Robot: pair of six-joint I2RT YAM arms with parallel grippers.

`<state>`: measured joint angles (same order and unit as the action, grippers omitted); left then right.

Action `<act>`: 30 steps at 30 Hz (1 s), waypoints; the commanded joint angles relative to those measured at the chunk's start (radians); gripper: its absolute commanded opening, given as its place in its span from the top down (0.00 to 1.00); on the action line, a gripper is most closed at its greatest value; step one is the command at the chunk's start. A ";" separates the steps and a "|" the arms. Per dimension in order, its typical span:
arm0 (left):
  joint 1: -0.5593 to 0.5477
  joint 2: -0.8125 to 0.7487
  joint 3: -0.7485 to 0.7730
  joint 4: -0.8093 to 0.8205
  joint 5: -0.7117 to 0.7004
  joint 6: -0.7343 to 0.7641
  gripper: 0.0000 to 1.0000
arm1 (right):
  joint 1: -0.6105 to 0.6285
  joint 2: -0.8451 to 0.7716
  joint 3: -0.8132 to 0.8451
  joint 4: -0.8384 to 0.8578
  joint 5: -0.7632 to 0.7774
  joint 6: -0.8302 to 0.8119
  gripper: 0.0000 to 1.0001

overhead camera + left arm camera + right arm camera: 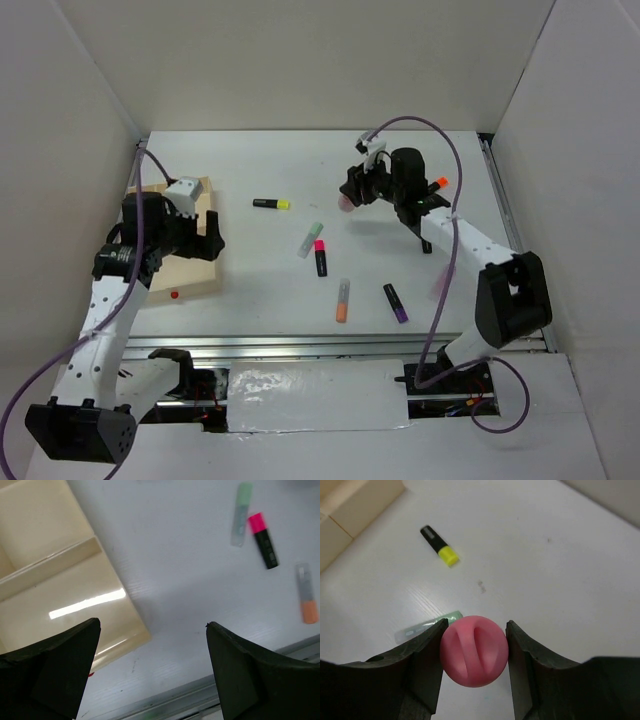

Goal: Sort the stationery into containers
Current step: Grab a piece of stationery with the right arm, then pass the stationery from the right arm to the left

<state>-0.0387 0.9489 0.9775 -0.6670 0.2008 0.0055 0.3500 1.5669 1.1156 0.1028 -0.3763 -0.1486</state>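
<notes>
My right gripper (352, 196) is shut on a pink ball (474, 651), seen between the fingers and held above the table; it shows as a pale pink blob in the top view (347, 203). My left gripper (208, 240) is open and empty over the near right corner of the tan wooden tray (190, 275), whose rim bears a red dot (175, 294). On the table lie a yellow-capped black marker (271, 204), a pale green one (310, 240), a pink-capped black one (321, 258), a pale orange one (343, 300) and a purple-capped black one (395, 302).
An orange-capped marker (440, 184) lies behind the right arm. The left wrist view shows tray compartments (60, 595), the green marker (241, 514), the pink-capped marker (263, 540) and the orange one (306, 600). White walls enclose the table; a metal rail runs along its near edge.
</notes>
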 commanded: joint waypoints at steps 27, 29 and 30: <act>0.079 0.143 -0.102 0.688 0.772 -1.450 0.01 | 0.481 -0.440 -0.197 0.326 0.223 -0.384 1.00; 0.076 0.152 -0.118 0.722 0.775 -1.489 0.01 | 0.523 -0.409 -0.197 0.360 0.255 -0.399 1.00; 0.074 0.154 -0.125 0.734 0.779 -1.501 0.01 | 0.536 -0.398 -0.198 0.403 0.281 -0.407 1.00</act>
<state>0.0422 1.0912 0.8536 -0.0071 0.9512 -1.4090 0.8516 1.1526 0.9089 0.2977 -0.2111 -0.4973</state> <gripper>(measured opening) 0.994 0.540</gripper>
